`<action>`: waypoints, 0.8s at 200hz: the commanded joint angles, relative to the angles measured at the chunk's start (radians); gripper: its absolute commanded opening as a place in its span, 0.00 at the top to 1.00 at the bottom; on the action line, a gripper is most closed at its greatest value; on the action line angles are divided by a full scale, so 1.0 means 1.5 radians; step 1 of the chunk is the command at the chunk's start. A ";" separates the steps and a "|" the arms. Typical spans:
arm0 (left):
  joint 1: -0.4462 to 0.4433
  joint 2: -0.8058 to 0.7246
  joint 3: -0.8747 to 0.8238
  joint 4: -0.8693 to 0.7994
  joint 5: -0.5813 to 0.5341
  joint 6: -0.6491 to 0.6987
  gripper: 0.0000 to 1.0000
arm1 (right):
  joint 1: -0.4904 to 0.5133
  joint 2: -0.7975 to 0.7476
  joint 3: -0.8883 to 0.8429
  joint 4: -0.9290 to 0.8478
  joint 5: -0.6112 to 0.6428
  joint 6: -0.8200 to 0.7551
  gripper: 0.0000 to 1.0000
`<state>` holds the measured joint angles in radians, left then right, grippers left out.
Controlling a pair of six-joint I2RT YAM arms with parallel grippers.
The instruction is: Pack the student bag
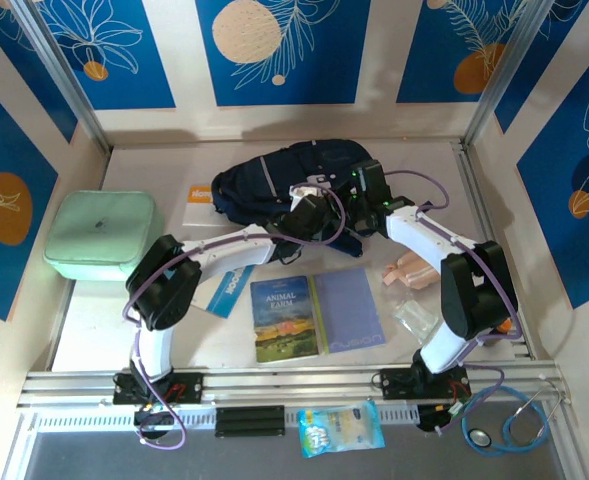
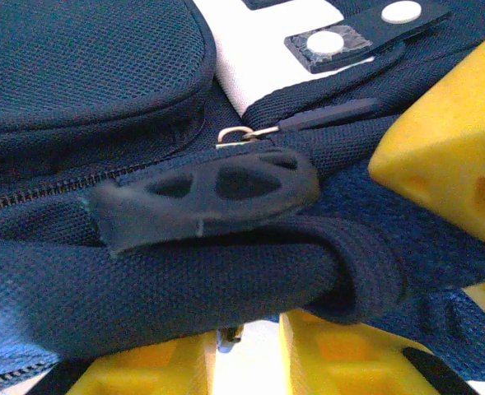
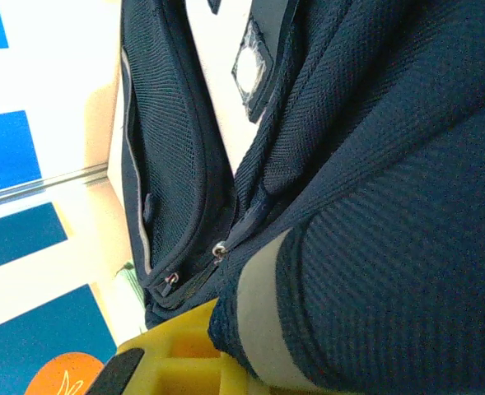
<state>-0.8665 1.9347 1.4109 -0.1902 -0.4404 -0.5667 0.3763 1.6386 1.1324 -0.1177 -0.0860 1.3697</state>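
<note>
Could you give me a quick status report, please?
Left tool at zipper of student bag, grip unconfirmed. Right tool shut on bag fabric. Animal Farm book on table, unpacked. No obstruction seen.

The navy student bag [image 3: 374, 206] is seen across the frame's centre and right, a fold laid over a yellow finger [image 3: 184, 354] at lower left.
</note>
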 commanded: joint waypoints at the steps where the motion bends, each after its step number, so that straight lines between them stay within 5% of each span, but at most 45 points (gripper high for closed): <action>1: 0.001 0.016 0.024 -0.011 -0.023 0.019 0.75 | -0.001 -0.002 0.034 0.022 -0.041 -0.006 1.00; 80: 0.001 0.001 0.025 -0.034 -0.013 0.024 1.00 | -0.002 0.000 0.034 0.013 -0.032 -0.018 1.00; 160: 0.063 -0.133 -0.119 -0.063 0.116 0.047 1.00 | -0.003 -0.016 0.022 -0.018 0.004 -0.069 1.00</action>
<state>-0.8307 1.8252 1.3075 -0.2440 -0.3458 -0.5381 0.3729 1.6402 1.1328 -0.1596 -0.0784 1.3159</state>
